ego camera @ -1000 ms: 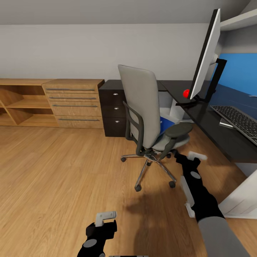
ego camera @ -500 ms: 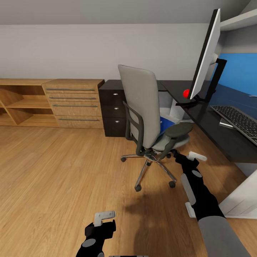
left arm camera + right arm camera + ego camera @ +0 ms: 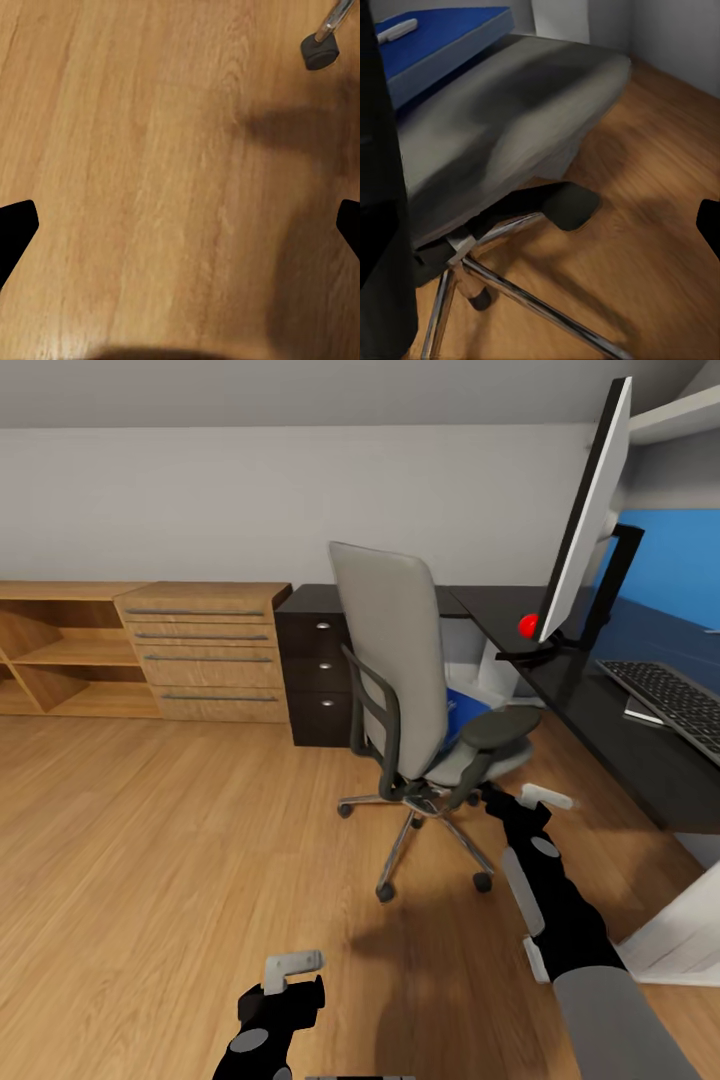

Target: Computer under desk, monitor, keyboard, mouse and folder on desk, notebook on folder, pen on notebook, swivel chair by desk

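Note:
The swivel chair [image 3: 395, 660] stands on the floor in front of the black desk [image 3: 600, 710], its back toward me. The blue folder [image 3: 462, 712] lies on its grey seat [image 3: 510, 127]. In the right wrist view the folder [image 3: 442, 41] carries the white pen [image 3: 396, 30]. The monitor [image 3: 590, 510] and keyboard [image 3: 672, 698] are on the desk, with a thin grey pad [image 3: 640, 711] at the keyboard's near edge. My right gripper [image 3: 520, 800] hangs open just below the chair's near armrest. My left gripper [image 3: 295, 970] is open, low over bare floor. The mouse is out of view.
A black three-drawer unit [image 3: 320, 675] closes the desk's left end, and a wooden chest of drawers [image 3: 205, 650] with open shelves stands beside it. The chair's chrome star base [image 3: 420, 830] spreads over the floor. A white desk leg [image 3: 680, 935] is near my right arm.
The whole view has shifted slightly, so the camera moved. My right gripper has crept a little closer to the chair. The left gripper has hardly moved.

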Robot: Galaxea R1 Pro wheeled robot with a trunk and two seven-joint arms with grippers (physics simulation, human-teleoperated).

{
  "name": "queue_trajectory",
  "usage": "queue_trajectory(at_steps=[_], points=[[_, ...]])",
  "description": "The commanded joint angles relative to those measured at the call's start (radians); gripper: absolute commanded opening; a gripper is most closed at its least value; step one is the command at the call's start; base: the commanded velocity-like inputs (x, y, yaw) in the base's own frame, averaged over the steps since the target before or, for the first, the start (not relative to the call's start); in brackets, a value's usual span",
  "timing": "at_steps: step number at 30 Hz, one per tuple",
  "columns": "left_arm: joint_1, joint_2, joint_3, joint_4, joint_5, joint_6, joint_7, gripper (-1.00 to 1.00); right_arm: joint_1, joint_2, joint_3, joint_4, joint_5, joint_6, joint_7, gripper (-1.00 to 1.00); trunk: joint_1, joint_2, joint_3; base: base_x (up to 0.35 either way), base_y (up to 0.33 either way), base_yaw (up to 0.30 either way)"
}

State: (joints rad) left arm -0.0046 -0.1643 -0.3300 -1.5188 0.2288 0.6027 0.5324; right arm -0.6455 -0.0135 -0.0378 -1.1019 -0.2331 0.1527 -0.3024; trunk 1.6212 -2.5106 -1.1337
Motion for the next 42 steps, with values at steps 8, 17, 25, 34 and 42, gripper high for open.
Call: queue_trajectory(at_steps=[8, 17, 25, 34, 42], points=[[0.000, 0.000, -0.001, -0.001, 0.010, 0.002, 0.011, 1.00, 0.000, 0.000, 0.010, -0.003, -0.006, 0.004, -0.007, 1.00, 0.000, 0.000, -0.001, 0.016, 0.000, 0.000], [0.000, 0.000, -0.001, 0.000, 0.010, 0.002, 0.011, 1.00, 0.000, 0.000, 0.012, -0.001, -0.007, 0.003, -0.006, 1.00, 0.000, 0.000, -0.001, 0.001, 0.000, 0.156], [0.000, 0.000, 0.000, 0.000, 0.010, 0.002, 0.011, 1.00, 0.001, 0.000, 0.034, 0.000, -0.008, -0.013, -0.007, 1.00, 0.000, 0.000, -0.001, 0.000, 0.000, 0.268], [-0.001, 0.000, 0.000, 0.000, 0.010, 0.002, 0.011, 1.00, 0.001, 0.000, 0.054, 0.001, -0.008, -0.017, -0.007, 1.00, 0.000, 0.000, -0.001, 0.000, 0.000, 0.274], [0.000, 0.000, 0.000, 0.000, 0.010, 0.002, 0.010, 1.00, 0.001, 0.000, 0.056, 0.000, -0.006, -0.018, -0.007, 1.00, 0.000, 0.000, -0.001, 0.000, 0.000, 0.274]])
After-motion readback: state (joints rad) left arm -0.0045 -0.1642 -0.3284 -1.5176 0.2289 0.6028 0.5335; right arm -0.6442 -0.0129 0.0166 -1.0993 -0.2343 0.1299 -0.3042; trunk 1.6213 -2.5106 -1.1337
